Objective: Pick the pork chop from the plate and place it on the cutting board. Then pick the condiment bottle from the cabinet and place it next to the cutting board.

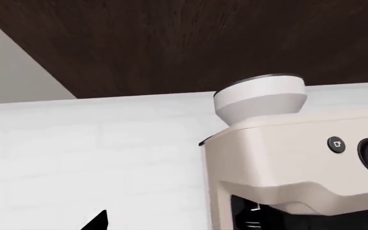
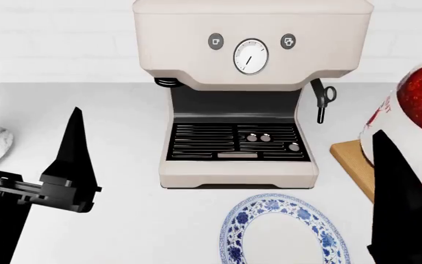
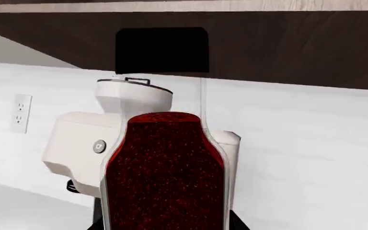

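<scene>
Red-filled condiment bottle (image 3: 165, 167) pinched in right hand (image 2: 409, 181) above cutting board (image 2: 351, 165); left hand (image 2: 28, 132) spread.

White counter (image 2: 123, 143), plain, evenly lit. Cream espresso machine (image 2: 251, 93) at back centre against wall: round dial between two buttons, dark drip grille, steam wand on one side. White brick-pattern wall (image 1: 94, 153) behind. Dark wood cabinet (image 1: 190, 43) overhead. Double power outlet (image 3: 21, 113) on wall, light switch beside it.
</scene>
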You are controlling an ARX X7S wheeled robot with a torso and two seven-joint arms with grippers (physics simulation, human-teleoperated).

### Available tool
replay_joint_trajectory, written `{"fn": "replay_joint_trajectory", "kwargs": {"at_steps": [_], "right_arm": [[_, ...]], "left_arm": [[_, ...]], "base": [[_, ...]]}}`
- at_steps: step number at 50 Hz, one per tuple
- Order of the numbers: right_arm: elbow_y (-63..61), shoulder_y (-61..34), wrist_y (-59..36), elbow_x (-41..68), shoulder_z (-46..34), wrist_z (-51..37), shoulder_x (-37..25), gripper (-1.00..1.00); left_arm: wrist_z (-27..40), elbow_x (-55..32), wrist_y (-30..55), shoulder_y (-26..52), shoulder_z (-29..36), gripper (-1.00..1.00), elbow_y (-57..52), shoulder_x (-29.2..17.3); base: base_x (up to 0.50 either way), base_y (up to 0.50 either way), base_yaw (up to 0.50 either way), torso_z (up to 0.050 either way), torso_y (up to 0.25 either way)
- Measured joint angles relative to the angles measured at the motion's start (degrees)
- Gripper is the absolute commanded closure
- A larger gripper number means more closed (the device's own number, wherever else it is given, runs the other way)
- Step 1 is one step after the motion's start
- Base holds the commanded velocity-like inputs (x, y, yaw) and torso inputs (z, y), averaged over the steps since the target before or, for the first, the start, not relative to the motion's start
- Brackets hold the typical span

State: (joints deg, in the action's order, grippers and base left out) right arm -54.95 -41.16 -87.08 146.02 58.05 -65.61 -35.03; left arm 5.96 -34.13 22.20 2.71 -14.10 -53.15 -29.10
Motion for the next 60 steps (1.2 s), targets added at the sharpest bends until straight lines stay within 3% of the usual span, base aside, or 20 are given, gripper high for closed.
{"fn": "replay_joint_trajectory", "kwargs": {"at_steps": [14, 27, 42, 54, 60], "right_arm": [[0.2, 6.4, -0.8, -2.2, 0.7, 6.2, -5.8, 1.00], [-0.3, 17.1, -2.0, -20.5, 13.1, 32.4, -7.1, 1.00], [-3.0, 25.0, -2.3, -35.3, 20.1, 53.0, -5.0, 1.00], [-4.4, 28.3, -2.7, -40.1, 21.9, 59.6, -3.6, 1.00], [-4.6, 31.3, -0.4, -45.2, 18.7, 63.0, -3.6, 1.00]], "left_arm": [[0.5, 0.4, -0.1, -0.2, 0.3, -1.00, 0.1, -0.3], [0.9, 0.9, -0.1, -0.2, 1.1, -1.00, 0.4, -0.6], [1.2, 1.3, -0.1, 0.0, 1.9, -1.00, 0.8, -0.8], [1.5, 1.6, -0.3, 0.0, 2.5, -1.00, 1.0, -0.9], [1.5, 1.8, -0.6, -0.1, 2.7, -1.00, 1.1, -1.0]], "base": [[0.00, 0.00, 0.00, 0.000, 0.001], [0.00, 0.00, 0.00, 0.000, 0.000], [0.00, 0.00, 0.00, 0.000, 0.000], [0.00, 0.00, 0.00, 0.000, 0.000], [0.00, 0.00, 0.00, 0.000, 0.000]]}}
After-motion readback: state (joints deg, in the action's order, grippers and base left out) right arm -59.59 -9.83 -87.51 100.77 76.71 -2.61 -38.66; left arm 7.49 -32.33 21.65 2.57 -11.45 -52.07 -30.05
